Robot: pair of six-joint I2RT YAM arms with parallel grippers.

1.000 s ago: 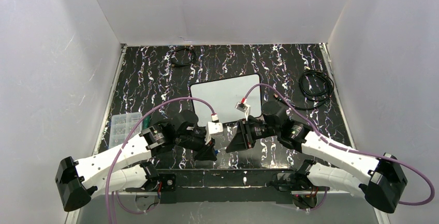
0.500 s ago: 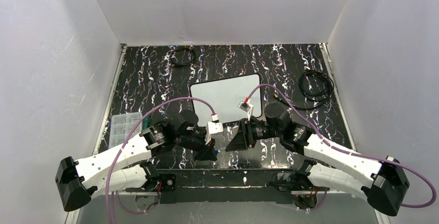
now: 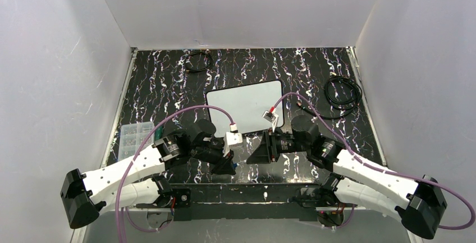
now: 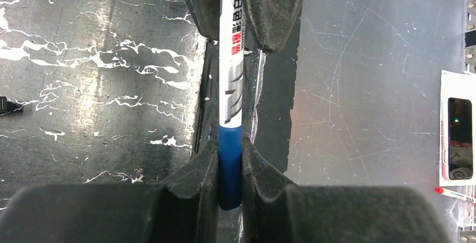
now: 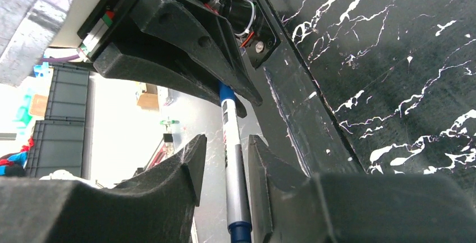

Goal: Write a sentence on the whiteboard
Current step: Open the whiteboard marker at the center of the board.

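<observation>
The whiteboard [image 3: 244, 100] lies flat in the middle of the black marbled table; its surface is blank and no sentence shows on it. A white marker [image 4: 230, 86] with a blue end [image 4: 230, 170] hangs near the table's front edge. My left gripper [image 4: 230, 148] is shut on the blue end; it also shows in the top view [image 3: 228, 164]. My right gripper [image 5: 224, 142] faces it, also seen from above [image 3: 253, 155]. Its jaws stand slightly apart around the marker's silver body [image 5: 236, 170], with a gap on one side.
A clear plastic box [image 3: 134, 136] sits at the table's left edge. A coiled black cable [image 3: 342, 94] lies at the right and a smaller one [image 3: 197, 62] at the back. White walls enclose three sides. The table's front edge runs just below the grippers.
The right arm's wrist and elbow have shifted a little to the right and its forearm has dropped lower. The left arm and the marker have stayed in place.
</observation>
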